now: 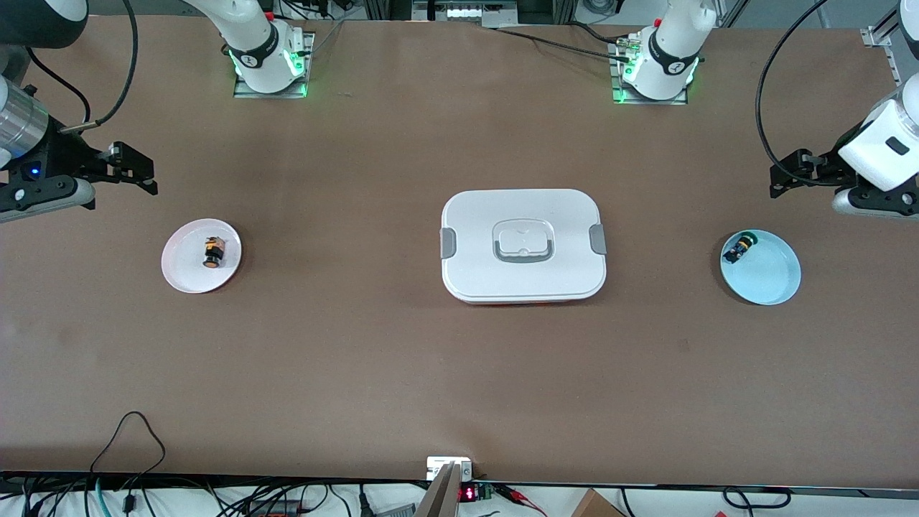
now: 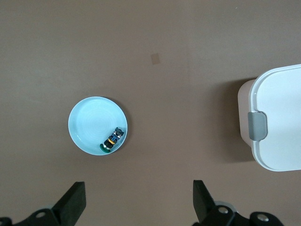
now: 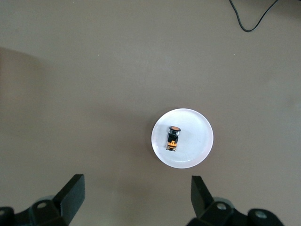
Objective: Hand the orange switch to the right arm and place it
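**Both grippers open and empty – orange switch on the pink plate**

Cables and small electronics line the bottom edge of the front view, below the brown table point(image 1: 459, 373), whose surface is matte and even. Nearest of the table's things is a white rectangular box point(image 1: 523, 245) with rounded corners at mid-frame: smooth plastic lid, grey clip at each short end, grey recessed handle in the middle. It sits between the two plates and well apart from both.

At mid-left of the frame lies a pale pink round plate point(image 1: 183, 276), shallow and glossy. The orange switch point(image 1: 212, 253) lies on its side on this plate – stubby black cylinder, orange cap, small metal parts at the other end. Nothing covers it.

At mid-right lies a light blue round plate point(image 1: 772, 276). A similar black switch with a green cap point(image 1: 740, 248) lies on its side against that plate's rim.

The right gripper point(image 1: 140, 172) hangs at the upper left of the frame, over bare table just above the pink plate; its fingers point(image 3: 70, 195) stand wide apart with nothing between them. The left gripper point(image 1: 786, 178) hangs at the upper right, over bare table above the blue plate; its fingers point(image 2: 73, 200) are likewise spread wide and hold nothing.
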`<action>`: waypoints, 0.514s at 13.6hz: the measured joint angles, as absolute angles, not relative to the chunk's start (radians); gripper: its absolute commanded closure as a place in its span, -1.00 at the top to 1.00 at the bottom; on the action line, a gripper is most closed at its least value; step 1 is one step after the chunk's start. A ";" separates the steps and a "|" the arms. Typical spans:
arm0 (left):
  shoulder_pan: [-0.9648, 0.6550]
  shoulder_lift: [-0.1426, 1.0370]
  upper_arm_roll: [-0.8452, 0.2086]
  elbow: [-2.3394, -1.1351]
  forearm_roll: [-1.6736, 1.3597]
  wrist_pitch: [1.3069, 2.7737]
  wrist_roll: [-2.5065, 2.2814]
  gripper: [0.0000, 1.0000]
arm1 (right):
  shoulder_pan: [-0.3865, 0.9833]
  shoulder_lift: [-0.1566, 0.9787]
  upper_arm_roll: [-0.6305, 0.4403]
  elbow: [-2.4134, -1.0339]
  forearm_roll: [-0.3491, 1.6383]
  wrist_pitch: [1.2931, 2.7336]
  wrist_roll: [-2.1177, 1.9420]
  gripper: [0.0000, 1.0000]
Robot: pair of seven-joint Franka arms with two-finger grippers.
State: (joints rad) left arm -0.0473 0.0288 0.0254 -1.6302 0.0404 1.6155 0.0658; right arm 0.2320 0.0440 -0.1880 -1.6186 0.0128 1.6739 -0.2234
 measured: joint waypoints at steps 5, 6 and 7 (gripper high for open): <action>-0.047 0.029 0.025 -1.630 0.040 1.613 0.066 1.00 | 0.231 0.048 -0.188 -1.609 0.009 1.670 -0.223 1.00; -0.047 0.029 0.025 -1.630 0.040 1.612 0.066 1.00 | 0.231 0.049 -0.188 -1.609 0.008 1.670 -0.223 1.00; -0.047 0.029 0.025 -1.630 0.040 1.612 0.066 1.00 | 0.231 0.049 -0.188 -1.609 0.008 1.670 -0.223 1.00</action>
